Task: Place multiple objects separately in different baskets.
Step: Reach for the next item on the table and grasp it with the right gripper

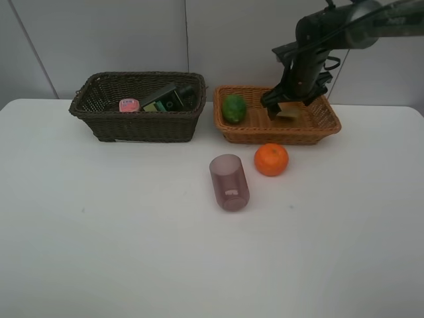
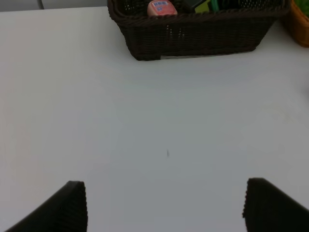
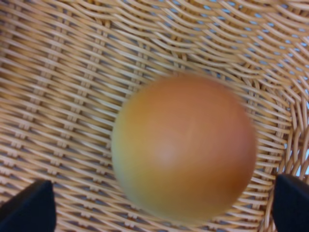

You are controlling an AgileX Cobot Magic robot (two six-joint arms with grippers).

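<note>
The red-orange round fruit (image 3: 183,147) shows blurred against the weave of the light tan basket (image 3: 72,72). My right gripper (image 3: 161,210) is open, its fingertips (image 3: 29,208) standing clear of the fruit on both sides. From the high camera the right gripper (image 1: 287,108) hangs inside the tan basket (image 1: 281,136), where the green oval fruit (image 1: 234,108) lies. The dark brown basket (image 1: 136,126) holds the pink bottle (image 1: 129,105) and the black green-labelled bottle (image 1: 165,101). The orange (image 1: 271,159) and the purple cup (image 1: 228,182), on its side, lie on the table. My left gripper (image 2: 166,208) is open over bare table.
A white table (image 1: 99,232) carries everything, with a pale wall behind. In the left wrist view the dark brown basket (image 2: 193,34) with the pink bottle (image 2: 161,7) lies ahead, and a corner of the tan basket (image 2: 301,26) shows beside it.
</note>
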